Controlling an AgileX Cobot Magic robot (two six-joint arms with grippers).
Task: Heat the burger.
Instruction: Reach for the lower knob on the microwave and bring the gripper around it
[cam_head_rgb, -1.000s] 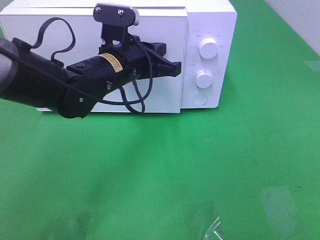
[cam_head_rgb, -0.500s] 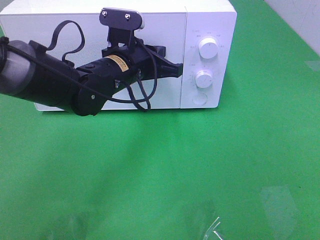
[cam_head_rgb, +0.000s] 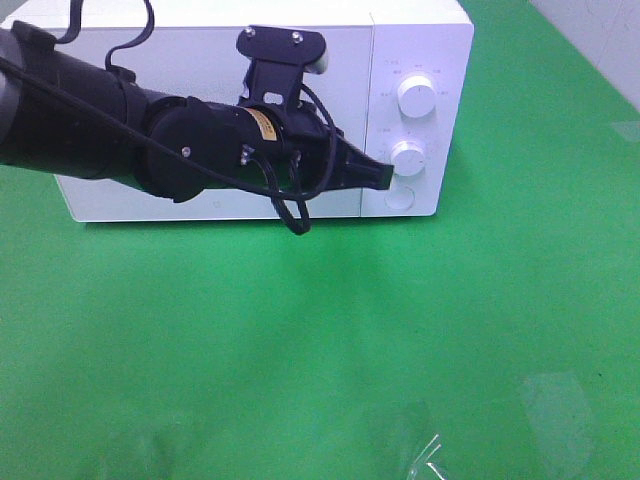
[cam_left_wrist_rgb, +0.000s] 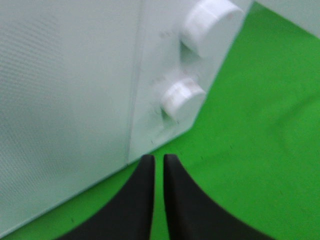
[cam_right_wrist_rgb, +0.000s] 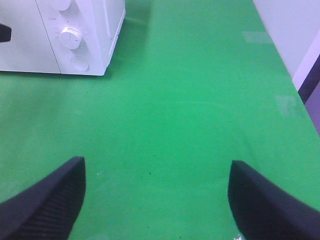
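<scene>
Currently, left claw (cam_head_rgb: 378, 178): fingers drawn almost together with only a thin slit between them, gripping nothing.
Left claw position: tips hang just in front of the control panel of the white microwave (cam_head_rgb: 345, 90), at the centre right of the high view.
Lower knob (cam_head_rgb: 408, 158): just up and to the right of the tips, near but apart from them.
Round button (cam_head_rgb: 400, 197): just right of the tips and slightly below; contact cannot be told.
Upper knob (cam_head_rgb: 416, 95): farther up the panel, clear of the claw.
Door: flush with the cabinet, closed.
Burger: not visible in any view; whether it sits behind the door cannot be told.
Right claw (cam_right_wrist_rgb: 156, 162): fingers spread wide, empty, over bare green desk (cam_head_rgb: 300, 330); the microwave is well apart from it, at the upper left of its wrist view.
Key relation: the panel controls lie directly ahead of the left claw along its long axis, so the left arm is much the nearer.
Judgement: drawing the left arm back from the closed microwave looks like the step in hand.
</scene>
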